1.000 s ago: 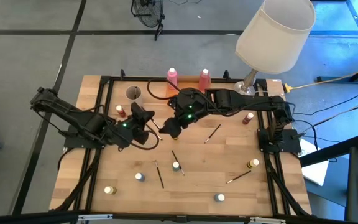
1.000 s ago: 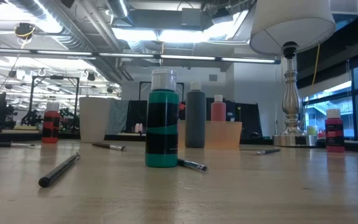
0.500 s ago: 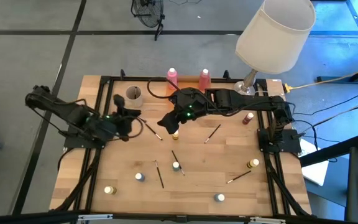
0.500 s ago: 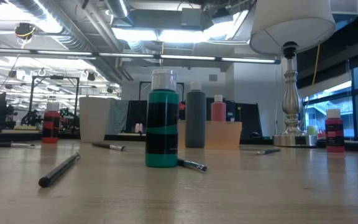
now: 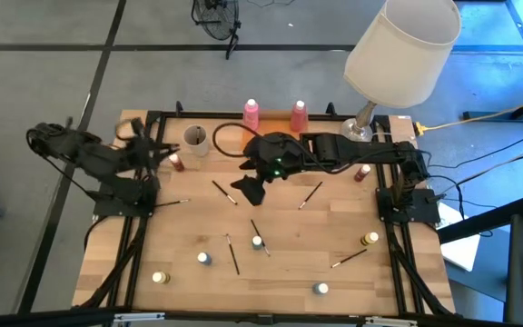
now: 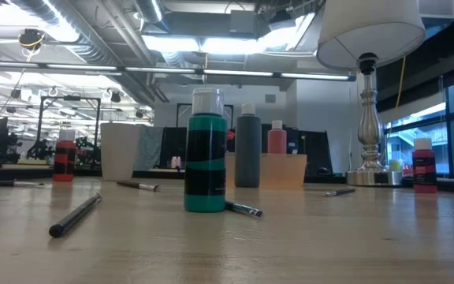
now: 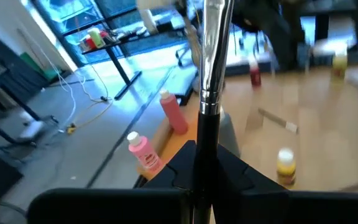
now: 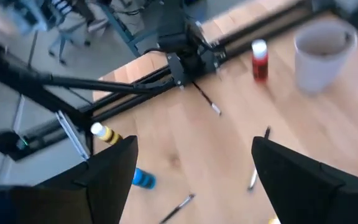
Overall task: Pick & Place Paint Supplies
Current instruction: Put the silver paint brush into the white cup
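Here, a thin brush (image 7: 209, 74) stands clamped upright in the left gripper (image 5: 140, 138), near the beige cup (image 5: 195, 139) at the frame's upper left. The likely next move: lowering it in. The right gripper (image 5: 246, 189), fingers wide apart, hovers mid-table.

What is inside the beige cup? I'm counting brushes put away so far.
The high view shows the beige cup with nothing sticking above its rim. Its shadowed bottom is not clearly visible. One brush is clamped in the left gripper beside the cup.
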